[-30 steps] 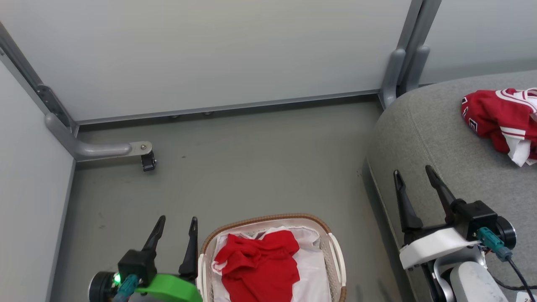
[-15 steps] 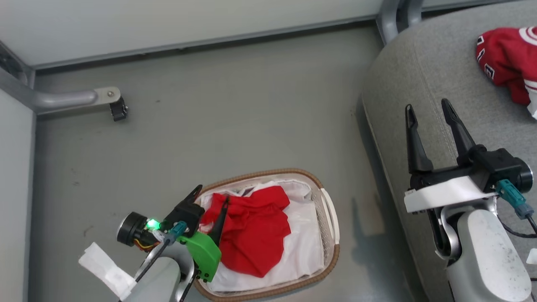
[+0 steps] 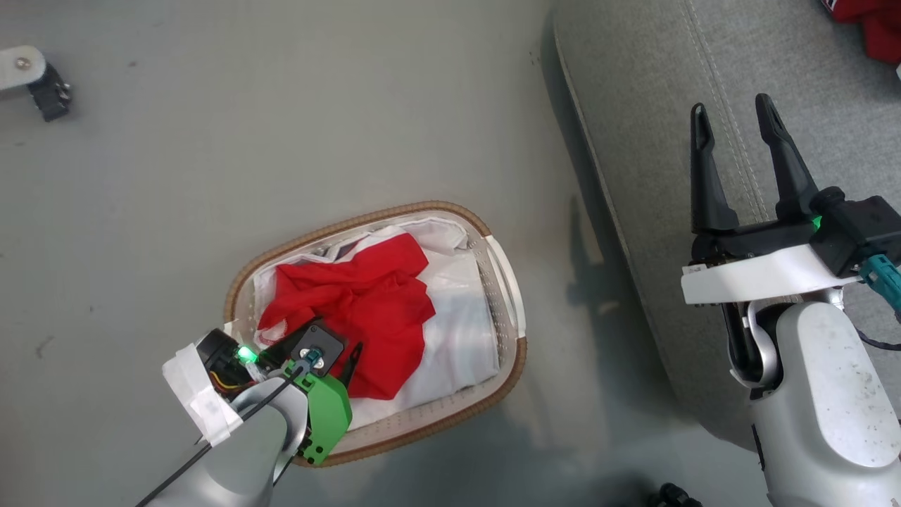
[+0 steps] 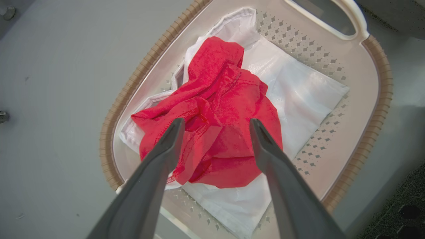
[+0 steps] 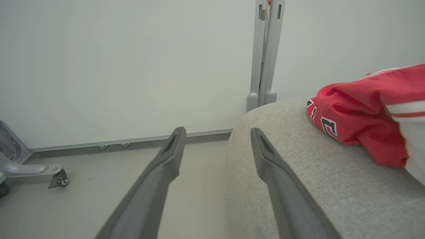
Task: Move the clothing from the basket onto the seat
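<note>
Clothing (image 4: 215, 99) left to move is a white piece in the basket and one crumpled red piece lying on it, towards the end away from the handle that shows in the left wrist view. The heap is longer than it is wide, and as far as I can judge its length runs roughly with the basket's length. That suits me, because the left gripper (image 4: 215, 122) hangs directly over the basket with its jaws wide apart, and the line between the two fingertips crosses the heap's narrow way. One tip sits over the folded hem side, the other over the smoother bulge, so the thick middle of the bundle lies between them. I cannot tell whether the tips are already touching the fabric or are just above it.

My left arm reaches in over the near rim of the basket, wrist bent so the fingers point steeply down into it. It is clearly the nearer arm. I reckon the next move is a short push down and a close, and the risk is pinching the white piece along with the red one.

Beside the basket is the seat (image 3: 633, 105). My right gripper (image 3: 731, 105) is over its edge, well apart from the basket, jaws spread and empty. A red jersey (image 5: 358, 119) already lies on the seat, farther from the basket.
</note>
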